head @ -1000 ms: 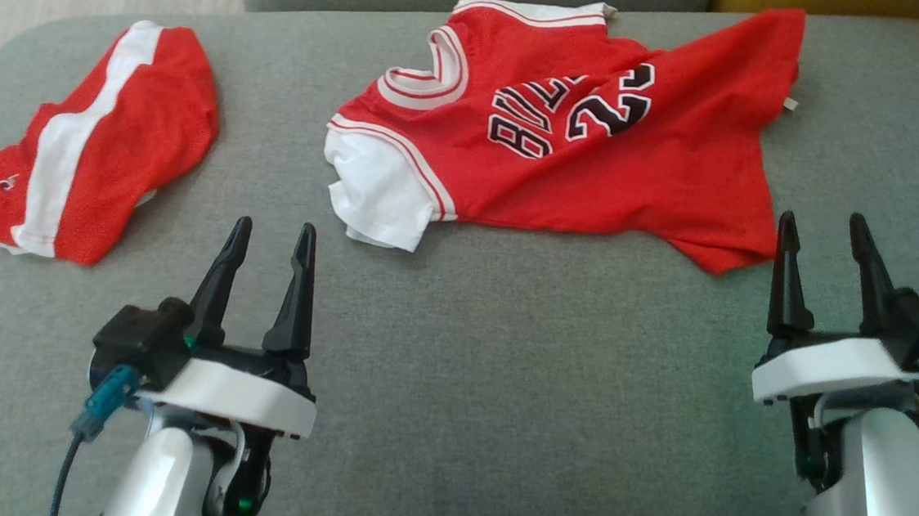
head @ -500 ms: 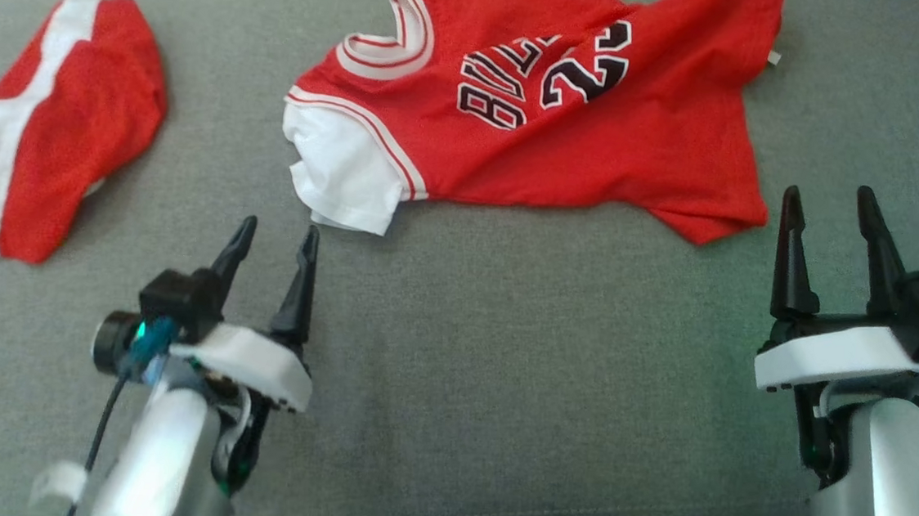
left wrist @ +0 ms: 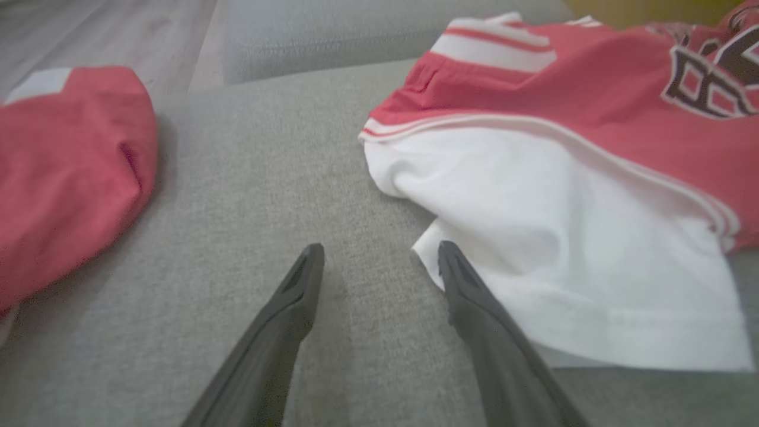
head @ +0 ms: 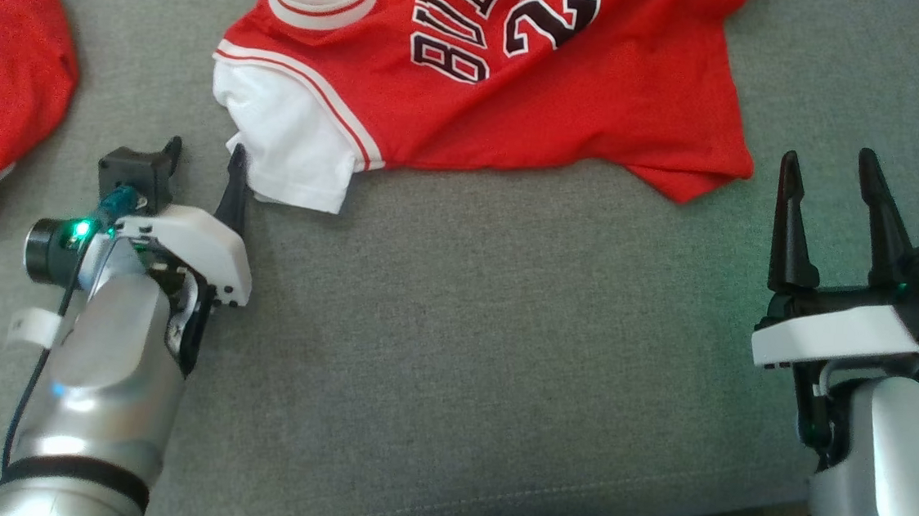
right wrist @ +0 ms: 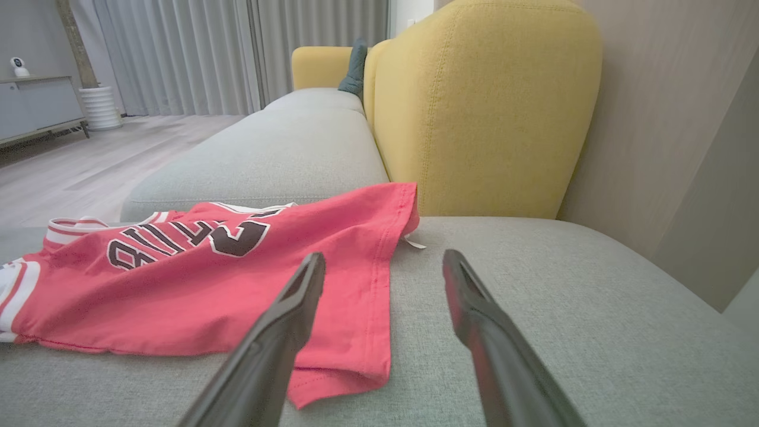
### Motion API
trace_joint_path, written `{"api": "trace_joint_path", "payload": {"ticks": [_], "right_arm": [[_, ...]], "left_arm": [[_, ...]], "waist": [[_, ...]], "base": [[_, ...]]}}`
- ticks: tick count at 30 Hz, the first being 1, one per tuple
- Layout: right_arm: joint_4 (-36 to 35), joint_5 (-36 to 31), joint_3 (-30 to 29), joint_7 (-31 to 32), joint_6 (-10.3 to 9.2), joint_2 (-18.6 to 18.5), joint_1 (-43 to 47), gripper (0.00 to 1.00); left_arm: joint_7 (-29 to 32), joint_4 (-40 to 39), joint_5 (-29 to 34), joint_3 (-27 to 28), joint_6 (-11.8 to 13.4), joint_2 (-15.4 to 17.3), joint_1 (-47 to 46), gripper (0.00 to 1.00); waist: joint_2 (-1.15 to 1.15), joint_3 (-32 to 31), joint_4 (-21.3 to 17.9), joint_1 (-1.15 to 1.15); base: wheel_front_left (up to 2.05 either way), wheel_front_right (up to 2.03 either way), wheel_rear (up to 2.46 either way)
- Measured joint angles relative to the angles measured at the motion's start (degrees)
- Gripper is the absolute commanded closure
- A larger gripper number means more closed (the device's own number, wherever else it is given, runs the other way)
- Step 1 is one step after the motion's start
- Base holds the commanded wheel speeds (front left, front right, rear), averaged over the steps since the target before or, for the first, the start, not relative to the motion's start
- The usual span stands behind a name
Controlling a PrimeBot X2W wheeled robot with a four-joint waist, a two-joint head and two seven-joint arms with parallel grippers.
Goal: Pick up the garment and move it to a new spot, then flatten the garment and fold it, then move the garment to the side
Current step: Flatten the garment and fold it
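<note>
Head view has the red basketball jersey (head: 522,91) at twelve o'clock on the sofa cushion (head: 462,332), the left gripper (head: 205,148) spread just beside its white sleeve (head: 288,138) and the right gripper (head: 828,156) spread empty at three, so the pickup seems in hand, needing that sleeve straddled and pinched.

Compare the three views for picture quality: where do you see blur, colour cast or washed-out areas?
Head view: a green cast on the grey fabric sofa cushion beside the right gripper. Left wrist view: soft, the left gripper blurred near the lens, the white sleeve of the red basketball jersey almost blown out. Right wrist view: sharp background, that jersey looks pinkish.
</note>
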Motion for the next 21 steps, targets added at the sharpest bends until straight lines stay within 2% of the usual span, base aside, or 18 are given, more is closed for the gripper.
{"api": "trace_joint_path", "payload": {"ticks": [7, 17, 18, 19, 20, 21], "right_arm": [[-0.7, 0.0, -0.3, 0.4, 0.0, 0.0, -0.1, 0.0], [-0.6, 0.0, -0.7, 0.4, 0.0, 0.0, -1.0, 0.0], [-0.5, 0.0, -0.7, 0.4, 0.0, 0.0, -1.0, 0.0], [-0.5, 0.0, -0.6, 0.4, 0.0, 0.0, -1.0, 0.0], [-0.5, 0.0, -0.6, 0.4, 0.0, 0.0, -1.0, 0.0], [-0.4, 0.0, -0.5, 0.4, 0.0, 0.0, -1.0, 0.0]], "left_arm": [[-0.1, 5.7, 0.0, -0.9, -1.4, 0.0, -4.8, 0.0], [-0.5, 8.0, 0.0, -3.0, -2.6, -0.5, -5.5, 0.0], [-0.6, 8.5, 0.0, -3.1, -2.7, -0.6, -5.9, 0.3], [-0.6, 9.1, 0.0, -3.2, -3.1, -0.7, -6.2, 0.73], [-0.6, 9.6, 0.0, -3.3, -3.1, -0.9, -6.4, 1.0], [-0.6, 10.1, 0.0, -3.3, -3.2, -1.1, -6.6, 1.0]], "waist": [[0.0, 1.2, -0.9, 0.0], [0.0, 1.0, -1.3, 0.0], [0.0, 1.0, -1.4, 0.0], [0.0, 0.9, -1.4, 0.0], [0.0, 0.9, -1.4, 0.0], [0.0, 0.9, -1.5, 0.0]], "base": [[0.0, 0.0, 0.0], [0.0, 0.0, 0.0], [0.0, 0.0, 0.0], [0.0, 0.0, 0.0], [0.0, 0.0, 0.0], [0.0, 0.0, 0.0]]}}
